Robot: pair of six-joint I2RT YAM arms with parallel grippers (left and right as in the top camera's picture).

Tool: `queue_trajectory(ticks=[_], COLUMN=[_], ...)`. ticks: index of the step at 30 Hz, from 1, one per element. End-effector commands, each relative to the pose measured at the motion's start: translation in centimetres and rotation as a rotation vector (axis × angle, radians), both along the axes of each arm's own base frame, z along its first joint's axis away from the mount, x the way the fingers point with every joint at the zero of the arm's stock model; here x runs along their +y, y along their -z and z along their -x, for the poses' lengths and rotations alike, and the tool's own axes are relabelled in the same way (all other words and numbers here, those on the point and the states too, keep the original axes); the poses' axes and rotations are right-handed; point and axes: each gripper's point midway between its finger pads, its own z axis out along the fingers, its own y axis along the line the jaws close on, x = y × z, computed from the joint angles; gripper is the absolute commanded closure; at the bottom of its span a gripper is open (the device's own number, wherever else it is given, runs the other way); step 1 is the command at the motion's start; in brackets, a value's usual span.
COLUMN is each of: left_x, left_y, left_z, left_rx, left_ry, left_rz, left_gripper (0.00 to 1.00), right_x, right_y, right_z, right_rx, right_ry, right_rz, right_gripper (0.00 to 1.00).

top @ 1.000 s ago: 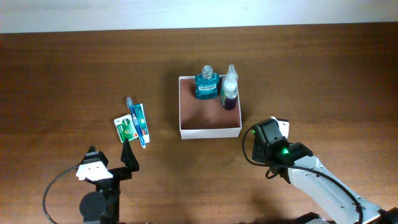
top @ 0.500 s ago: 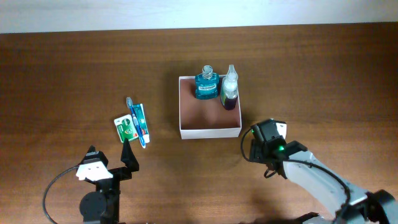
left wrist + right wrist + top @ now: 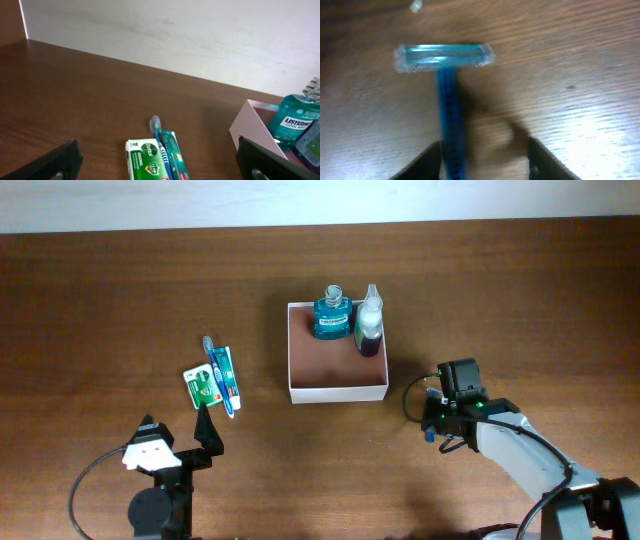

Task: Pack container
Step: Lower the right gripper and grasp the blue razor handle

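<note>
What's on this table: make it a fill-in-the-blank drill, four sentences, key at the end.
1. The container holds ___ bottles.
2. The mouthwash label reads ___.
3. The right claw hovers over a blue ___.
4. The left claw, wide open, holds ___.
Missing words: two; Listerine; razor; nothing.

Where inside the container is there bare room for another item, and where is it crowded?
The container is bare in its front half, by the front wall. The back is crowded: mouthwash bottle and small purple bottle side by side.
</note>
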Motion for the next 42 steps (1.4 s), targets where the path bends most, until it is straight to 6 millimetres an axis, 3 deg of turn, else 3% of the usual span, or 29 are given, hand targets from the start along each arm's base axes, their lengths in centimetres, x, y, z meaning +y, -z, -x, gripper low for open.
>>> queue_trajectory(ticks=[1,7,21,26,32,38,42], left_x=[0.2,0.2,0.2,0.2,0.2,0.2,0.2], left_y=[0.1,0.1,0.1,0.1,0.1,0.1,0.1], left_z=[0.0,0.0,0.0,0.0,0.0,0.0,0.0], left_rx=[-0.001,-0.001,-0.001,-0.001,-0.001,-0.001,-0.001], left_ry=[-0.004,-0.004,-0.004,-0.004,-0.004,-0.004,-0.004], left_rz=[-0.020,-0.020,-0.020,-0.020,-0.020,-0.020,-0.020], left_gripper=[0.01,0.01,0.01,0.01,0.01,0.01,0.01], right_x=[1.7,1.7,1.5,-0.6,-0.7,-0.6,-0.6], right_y=[1.2,1.2,1.3,1.6,1.6,1.7,1.7], right_z=[1.6,1.7,1.7,2.1,2.2,2.2,2.3], right_rx=[0.071,0.075,0.075,0.093,0.096,0.099,0.101], right_ry=[-0.046,-0.046,-0.047,-0.054,-0.031,-0.029,-0.029], right_rz=[-0.095,-0.095,-0.082,0.046,0.042,0.038,0.038], right_gripper=[0.65,0.77,0.72,0.70,0.71,0.77,0.90])
